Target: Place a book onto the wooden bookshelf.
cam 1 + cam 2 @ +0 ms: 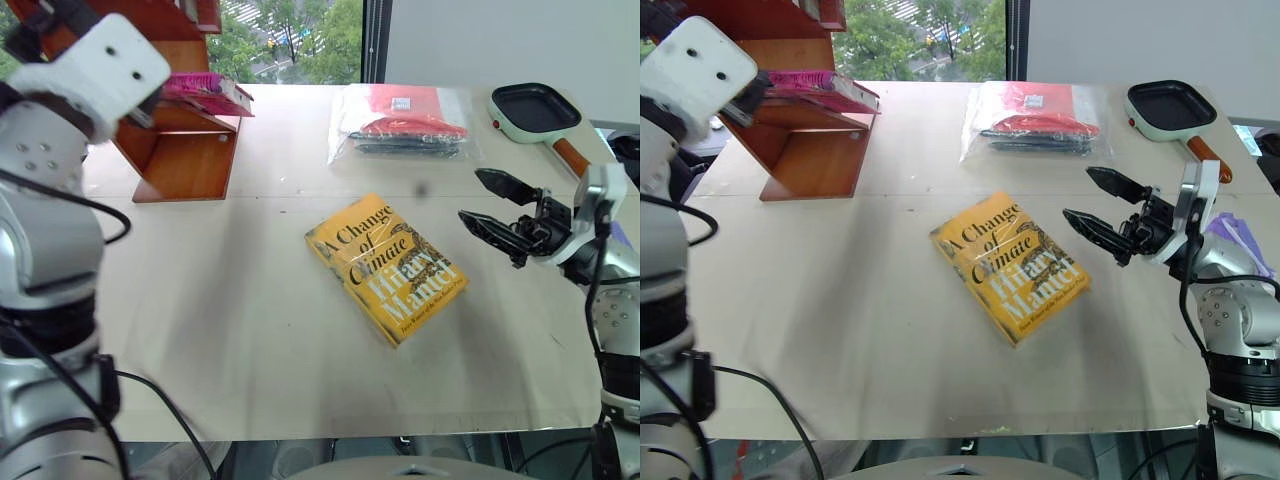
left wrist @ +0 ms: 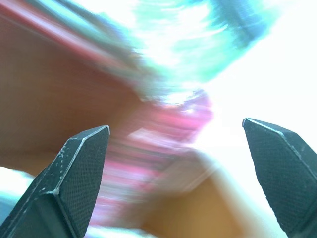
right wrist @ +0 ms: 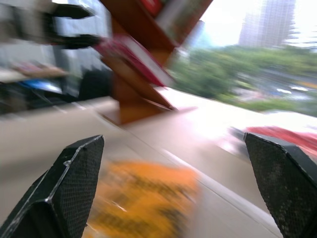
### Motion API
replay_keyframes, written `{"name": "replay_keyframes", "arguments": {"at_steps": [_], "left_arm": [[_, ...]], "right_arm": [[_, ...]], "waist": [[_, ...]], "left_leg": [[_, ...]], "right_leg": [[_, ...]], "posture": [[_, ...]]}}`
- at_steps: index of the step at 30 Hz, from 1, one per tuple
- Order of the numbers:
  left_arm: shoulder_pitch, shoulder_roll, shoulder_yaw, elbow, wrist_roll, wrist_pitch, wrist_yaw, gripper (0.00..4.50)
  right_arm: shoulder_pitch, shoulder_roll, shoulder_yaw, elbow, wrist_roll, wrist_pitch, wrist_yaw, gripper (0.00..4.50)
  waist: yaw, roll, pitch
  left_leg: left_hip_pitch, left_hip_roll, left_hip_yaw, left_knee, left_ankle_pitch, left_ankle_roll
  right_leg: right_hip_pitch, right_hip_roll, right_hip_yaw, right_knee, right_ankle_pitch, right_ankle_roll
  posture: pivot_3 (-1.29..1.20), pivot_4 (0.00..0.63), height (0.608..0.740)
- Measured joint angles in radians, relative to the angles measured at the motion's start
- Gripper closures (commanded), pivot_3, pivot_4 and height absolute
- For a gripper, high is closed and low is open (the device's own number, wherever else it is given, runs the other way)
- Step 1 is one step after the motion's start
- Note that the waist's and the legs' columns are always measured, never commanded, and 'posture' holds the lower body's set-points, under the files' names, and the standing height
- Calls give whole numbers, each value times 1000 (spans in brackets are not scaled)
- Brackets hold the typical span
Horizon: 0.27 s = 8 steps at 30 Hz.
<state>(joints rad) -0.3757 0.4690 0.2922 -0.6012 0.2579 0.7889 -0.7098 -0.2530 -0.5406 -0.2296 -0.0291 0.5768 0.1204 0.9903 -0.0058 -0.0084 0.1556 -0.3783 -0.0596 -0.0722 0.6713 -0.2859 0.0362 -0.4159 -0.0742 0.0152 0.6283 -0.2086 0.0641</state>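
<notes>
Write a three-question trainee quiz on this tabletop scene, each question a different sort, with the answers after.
1. True or false: the pink book lies on the wooden bookshelf.
2. Which lies nearest the right gripper? A) yellow book B) frying pan C) plastic bag
3. Fill in: the left gripper has its fingers ___.

Key: 1 true; 2 A; 3 open.

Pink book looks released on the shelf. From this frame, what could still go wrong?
1. The book lies on a slanted board of the wooden bookshelf, one end jutting past the board's edge; it might slide or tip off.
2. The open left tool is close to the book and could nudge it when withdrawing.
3. The open right tool hangs near the yellow book and may bump it.
</notes>
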Motion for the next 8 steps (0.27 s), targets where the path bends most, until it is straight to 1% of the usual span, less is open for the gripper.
{"name": "replay_keyframes", "arguments": {"at_steps": [1, 2, 4, 5, 6, 7, 8], "left_arm": [[58, -59, 2, -11, -30, 30, -7, 73], [177, -105, -16, -6, -72, 70, -16, 73], [280, -104, -24, -7, -89, 82, -21, 73], [313, -123, -7, -39, -123, 70, -22, 73], [375, -176, 0, -76, -177, 36, -23, 73], [428, -202, -11, -70, -206, 4, -24, 73], [471, -206, -27, -49, -227, -30, -24, 73]], "right_arm": [[16, 3, -1, 18, -24, -20, -12, 0], [53, 14, 4, 52, -68, -51, -33, 0], [101, 15, 2, 70, -94, -71, -44, 0], [126, 12, 4, 92, -133, -112, -51, 0], [171, -2, 4, 115, -168, -157, -51, 0], [199, -5, 4, 138, -188, -176, -57, 0], [223, -5, 4, 160, -206, -191, -61, 0]], "waist": [[-3, 0, 0], [-10, -10, 4], [-12, -15, 3], [-6, -13, 1], [-3, -7, -3], [0, -5, -4], [1, -5, -4]], "left_leg": [[0, 0, 0, 0, 0, 0], [-6, 1, 0, 0, 0, 0], [-6, 4, -3, -1, 1, -4], [-4, 4, -3, -2, 3, -7], [8, 5, -4, -3, 1, -4], [17, 5, -3, -5, -3, 1], [19, 5, -4, -5, -3, 2]], "right_leg": [[0, 0, 1, 0, 0, 0], [-9, 2, 1, 3, 0, 0], [-13, 3, 4, 8, 1, -3], [-11, 3, 3, 6, 4, -6], [2, 3, 2, 2, 4, -6], [11, 3, 1, -1, 3, -6], [13, 3, 1, -2, 2, -8]], "posture": [[0, 150, 740], [0, 150, 740], [0, 150, 740], [0, 150, 740], [0, 150, 740], [0, 150, 740], [0, 150, 740]]}}
